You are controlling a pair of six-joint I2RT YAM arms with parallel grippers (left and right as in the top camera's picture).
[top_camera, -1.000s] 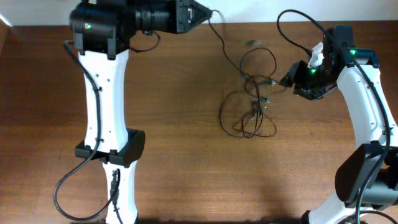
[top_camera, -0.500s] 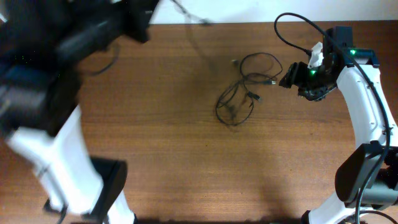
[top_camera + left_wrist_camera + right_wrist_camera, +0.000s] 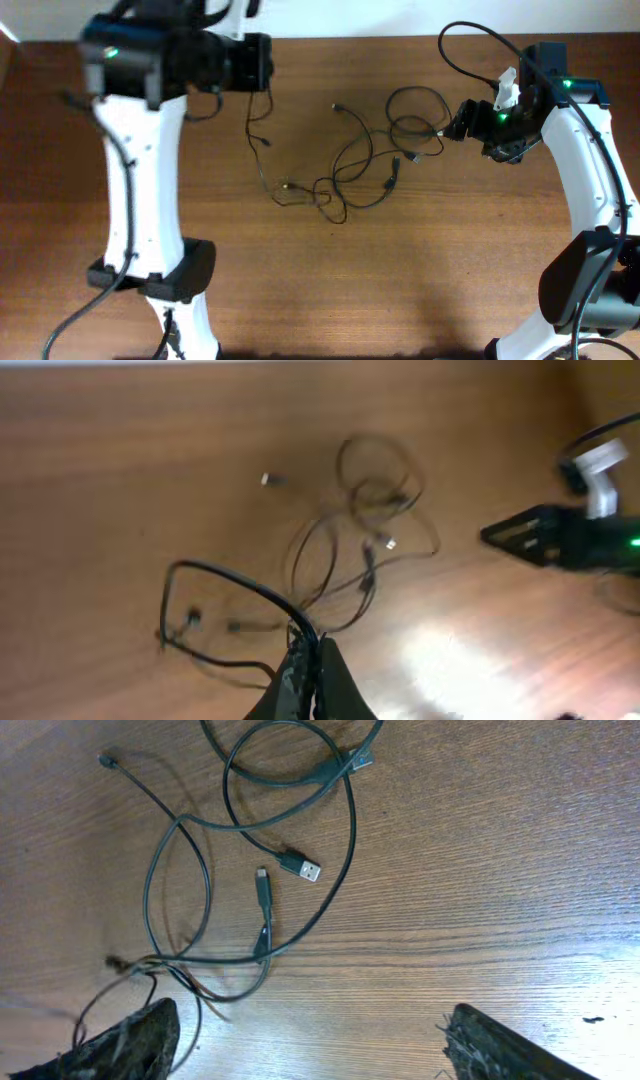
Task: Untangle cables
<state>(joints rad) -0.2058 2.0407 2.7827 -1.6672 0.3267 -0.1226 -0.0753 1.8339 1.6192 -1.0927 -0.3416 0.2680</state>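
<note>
Cables are lying strewn across the upper middle of the wooden table in the overhead view, thin black loops crossing one another with small plugs poking out. At upper left the left gripper is pinching one strand, its jaws pressed together on it. The wrist view is showing that cord arching up off the wood and into the fingertips at the bottom of the frame. At the right of the tangle the right gripper is hovering beside the outermost loops. Its fingers are standing wide apart at the bottom corners of its own view and gripping nothing, with a USB plug lying free on the wood above them. Trouble is looking most likely at the crossings in the centre: with nothing anchoring the far side, a pull on the held strand is liable to drag the whole bundle along or cinch the loops tighter rather than freeing them. A plug snagging inside a loop would be doing the same — and a thin cord under tension could also slip out of the pinch.
</note>
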